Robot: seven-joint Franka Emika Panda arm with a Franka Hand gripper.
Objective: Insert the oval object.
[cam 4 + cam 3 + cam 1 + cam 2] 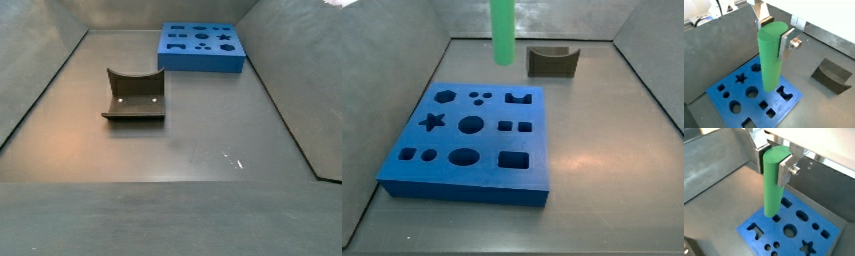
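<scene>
Above the flat blue plastic block (754, 97) pierced with shaped holes, the long bright green plastic rod of oval section (771, 57) is held upright by the two-finger gripper (775, 39). It is clamped near its upper end between the flat silver finger plates (787, 44), which are closed narrowly against its sides in both wrist views. In a wrist view the rod (774, 180) hangs with its lower end over the block (794, 230), clear of its surface; the tip does not touch the block. In a side view only the lower part of the rod (504, 30) is seen, entering from the upper edge of the picture, clear above the floor, beyond the far edge of the block (469, 145). The gripper itself is cut off there.

The block lies flat on the grey metal floor (609, 150) of the walled work area, close to one side wall. Star, round, square and notched openings are cut into its top.

A dark olive block with a curved notch (552, 61) stands on the floor near the far wall, well apart from the blue block. In a side view this notched piece (135, 95) is seen nearer the middle of the floor, with the blue block (201, 47) in the far corner behind it.
</scene>
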